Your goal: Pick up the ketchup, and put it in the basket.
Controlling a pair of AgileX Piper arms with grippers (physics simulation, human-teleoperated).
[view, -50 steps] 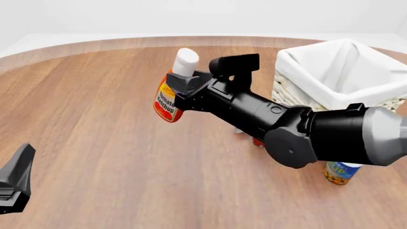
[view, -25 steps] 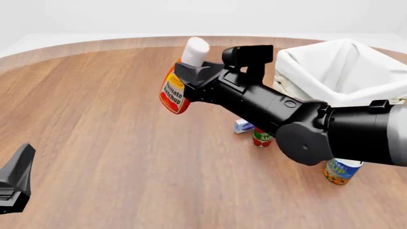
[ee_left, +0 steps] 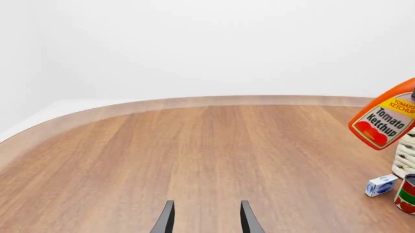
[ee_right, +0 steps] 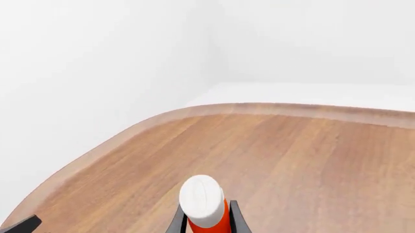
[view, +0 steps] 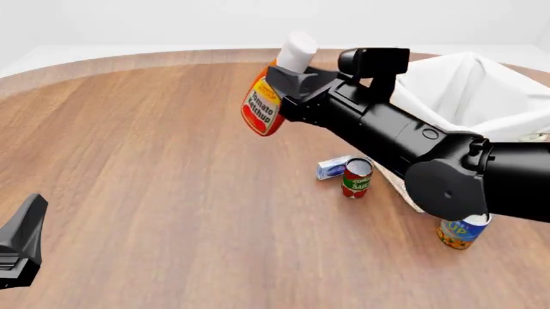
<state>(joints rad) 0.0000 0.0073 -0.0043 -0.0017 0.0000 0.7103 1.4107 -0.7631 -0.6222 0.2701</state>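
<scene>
The ketchup [view: 265,106], a red-orange squeeze bottle with a white cap, hangs tilted well above the table, left of the basket [view: 468,96]. My right gripper [view: 288,87] is shut on its upper part, just below the cap. In the right wrist view the white cap [ee_right: 202,201] pokes up between the fingers. The left wrist view shows the ketchup [ee_left: 387,121] in the air at the far right. My left gripper [ee_left: 204,218] is open over bare wood near the table's front left; in the front view only part of it [view: 22,248] shows. The basket is cream wicker with a white liner.
A small red-green can [view: 355,178] and a little blue-white box [view: 331,167] lie on the table beside the basket's near corner. A blue-yellow can [view: 460,232] stands in front of the basket, partly behind my right arm. The table's curved edge runs along the back.
My right gripper has lifted the ketchup higher and carried it rightward, toward the basket. The small can and box are now uncovered. The left arm has not moved.
</scene>
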